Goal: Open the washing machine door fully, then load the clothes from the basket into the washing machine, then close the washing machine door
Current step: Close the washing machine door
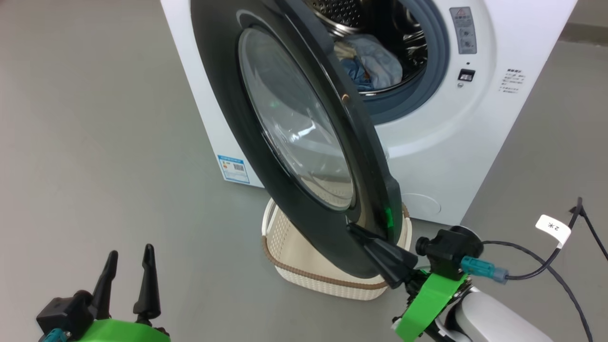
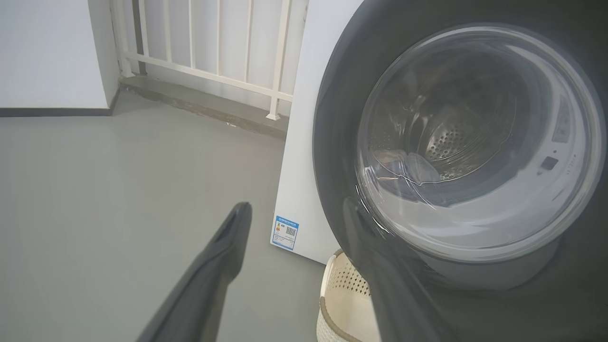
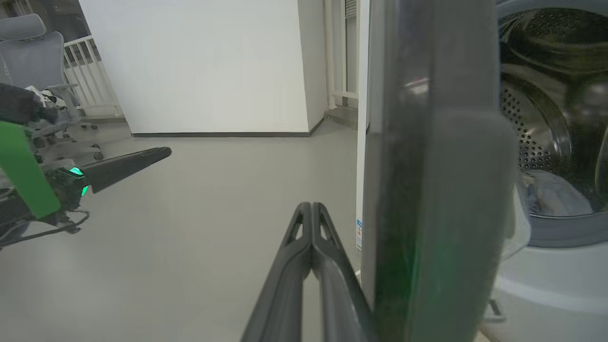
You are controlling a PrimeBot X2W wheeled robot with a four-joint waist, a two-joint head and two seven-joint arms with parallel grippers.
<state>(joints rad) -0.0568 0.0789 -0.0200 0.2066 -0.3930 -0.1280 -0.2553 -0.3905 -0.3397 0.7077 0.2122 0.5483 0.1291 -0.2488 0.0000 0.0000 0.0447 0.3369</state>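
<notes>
Head view: door (image 1: 294, 123) half open, hanging over basket (image 1: 294, 266). Basket looks empty; clothes (image 1: 375, 64) lie in drum of washer (image 1: 475, 142). Loading judged done, so you're on closing step. Right gripper (image 1: 356, 231): fingers together, tips against door's lower outer rim. Left gripper (image 1: 131, 251): fingers apart, holding nothing, well clear.

Left wrist view: door glass ahead, drum visible through it.

Right wrist view: closed fingers just beside door's outer face.

Next: push door toward washer until it latches; mind tips slipping off rim.
</notes>
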